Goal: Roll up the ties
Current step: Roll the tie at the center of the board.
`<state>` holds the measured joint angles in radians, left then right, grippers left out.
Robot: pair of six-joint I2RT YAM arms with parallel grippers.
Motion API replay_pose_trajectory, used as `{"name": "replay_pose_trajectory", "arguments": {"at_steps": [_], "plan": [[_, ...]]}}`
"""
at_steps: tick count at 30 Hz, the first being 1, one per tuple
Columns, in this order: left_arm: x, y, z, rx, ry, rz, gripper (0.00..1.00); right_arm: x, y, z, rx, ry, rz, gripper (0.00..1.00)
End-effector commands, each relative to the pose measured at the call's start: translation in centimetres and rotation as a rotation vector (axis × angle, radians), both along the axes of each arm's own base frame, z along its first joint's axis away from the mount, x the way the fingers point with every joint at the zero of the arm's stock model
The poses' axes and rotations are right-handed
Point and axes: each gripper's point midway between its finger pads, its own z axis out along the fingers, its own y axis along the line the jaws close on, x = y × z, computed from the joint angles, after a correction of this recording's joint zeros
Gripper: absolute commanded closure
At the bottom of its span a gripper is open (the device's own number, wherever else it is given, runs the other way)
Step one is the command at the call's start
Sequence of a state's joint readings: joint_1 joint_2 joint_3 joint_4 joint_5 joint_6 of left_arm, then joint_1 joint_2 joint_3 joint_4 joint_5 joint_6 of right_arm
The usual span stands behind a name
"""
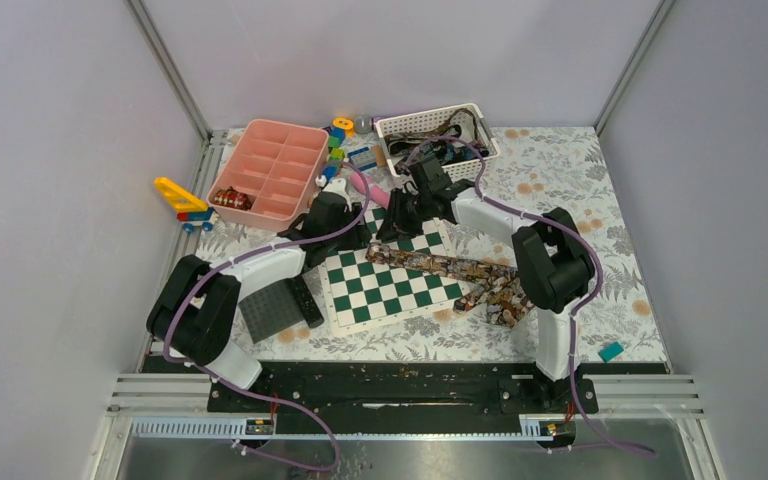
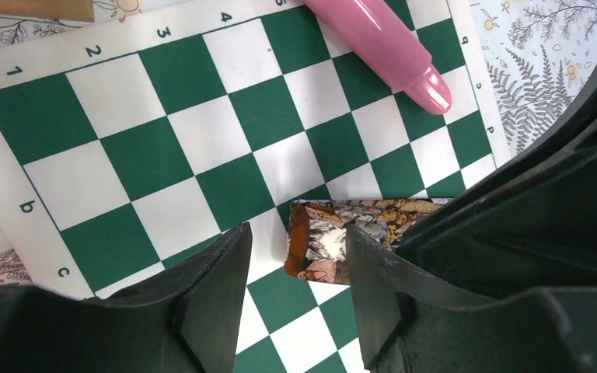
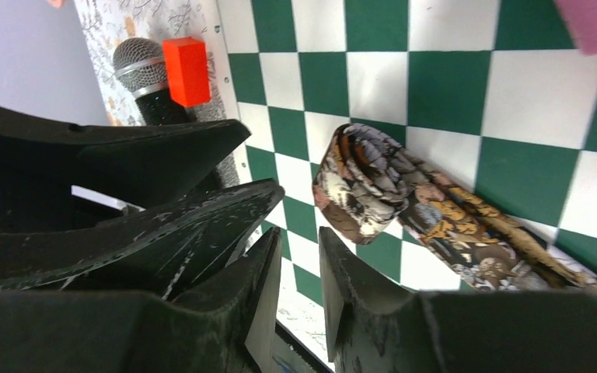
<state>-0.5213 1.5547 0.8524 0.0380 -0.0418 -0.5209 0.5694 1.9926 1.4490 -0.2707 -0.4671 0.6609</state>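
One patterned brown, tan and grey tie (image 1: 440,268) lies across the green-and-white chessboard (image 1: 380,295), its far end bunched off the board's right edge. Its left end is rolled into a small coil (image 3: 357,186), which also shows in the left wrist view (image 2: 322,241). My left gripper (image 2: 299,268) is open and stands over that coil, which lies on the board just ahead of the gap, against the right finger (image 2: 377,295). My right gripper (image 3: 295,287) is open only a narrow gap, empty, just beside the coil. In the top view both grippers meet at the board's back left (image 1: 375,232).
A pink rod (image 2: 389,47) lies on the board's far edge. A microphone (image 3: 144,74) and a red block (image 3: 186,70) lie off the board's side. A pink tray (image 1: 270,165), a white basket (image 1: 435,135), a dark grey plate (image 1: 270,308) and a teal block (image 1: 611,351) surround it.
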Motion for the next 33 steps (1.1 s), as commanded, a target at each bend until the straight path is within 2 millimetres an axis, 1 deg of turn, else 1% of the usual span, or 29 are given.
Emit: {"name": "replay_pose_trajectory", "arguments": {"at_steps": [1, 12, 20, 25, 29, 33], "plan": [[0.9, 0.3, 1.5, -0.029, -0.062, 0.033, 0.5, -0.8, 2.0, 0.8, 0.07, 0.028, 0.035, 0.69], [1.0, 0.2, 1.1, -0.033, -0.055, 0.032, 0.5, -1.0, 0.6, -2.8, -0.033, 0.066, -0.014, 0.7], [1.2, -0.2, 0.8, -0.049, -0.052, 0.024, 0.5, -0.8, -1.0, -4.9, -0.129, 0.074, -0.075, 0.73], [1.2, -0.6, 0.5, -0.063, -0.049, 0.012, 0.5, -0.8, -1.5, -6.1, -0.158, 0.092, -0.101, 0.73], [0.9, -0.9, -0.2, -0.081, -0.042, 0.001, 0.49, -0.9, -1.9, -6.7, -0.181, 0.095, -0.115, 0.73], [0.3, -1.8, -0.6, -0.129, -0.031, -0.036, 0.47, -1.0, -2.1, -7.0, -0.187, 0.101, -0.119, 0.73]]}}
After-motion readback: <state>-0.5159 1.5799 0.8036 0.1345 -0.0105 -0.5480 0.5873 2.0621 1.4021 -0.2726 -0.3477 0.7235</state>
